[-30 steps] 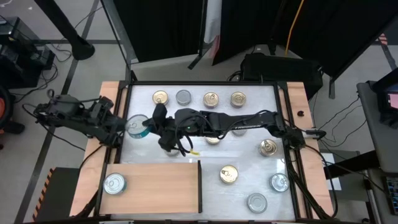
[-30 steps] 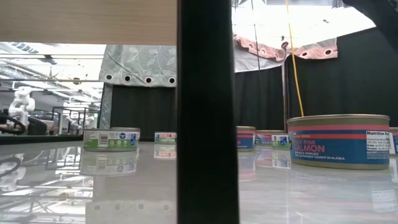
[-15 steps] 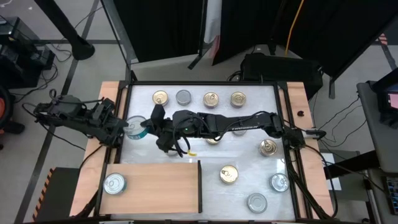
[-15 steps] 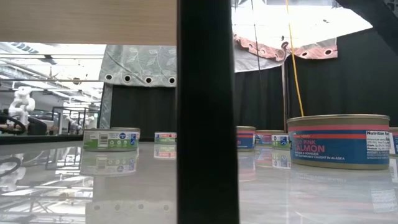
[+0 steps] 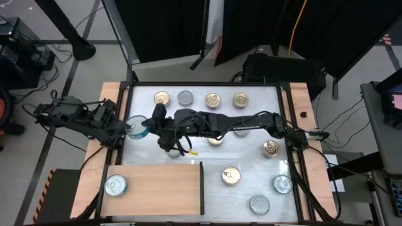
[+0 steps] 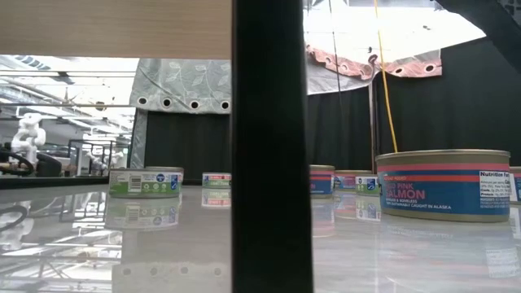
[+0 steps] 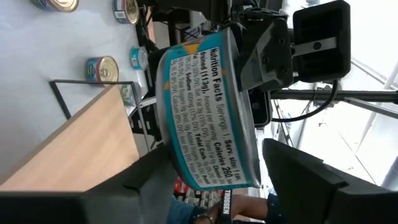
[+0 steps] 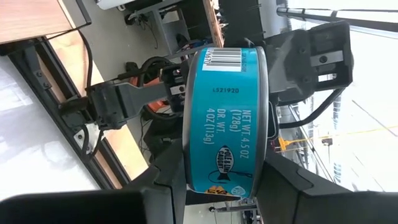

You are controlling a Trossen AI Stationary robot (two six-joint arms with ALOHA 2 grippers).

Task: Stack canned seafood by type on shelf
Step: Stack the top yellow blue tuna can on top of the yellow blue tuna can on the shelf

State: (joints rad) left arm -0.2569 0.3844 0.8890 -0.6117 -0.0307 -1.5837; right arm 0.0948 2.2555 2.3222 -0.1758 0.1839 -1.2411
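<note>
handover above table's left | right gripper (image 5: pixel 152 127) pinching teal tin (image 5: pixel 137 126), held in air | left gripper (image 5: pixel 123 130) spread around same tin, grip not certain | shelf (image 5: pixel 157 188) near-left, one tin (image 5: pixel 115 185) on it | risk: early release drops tin, likely if left jaws not seated

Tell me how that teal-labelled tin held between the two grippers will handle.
The teal tin looks rigid metal, unlikely to deform. Its glossy label may slip between fingers. It is round and held on edge, so it would probably roll if dropped.

High view overhead; low view table-level; both wrist views close on teal tin (image 7: pixel 208 112).
</note>
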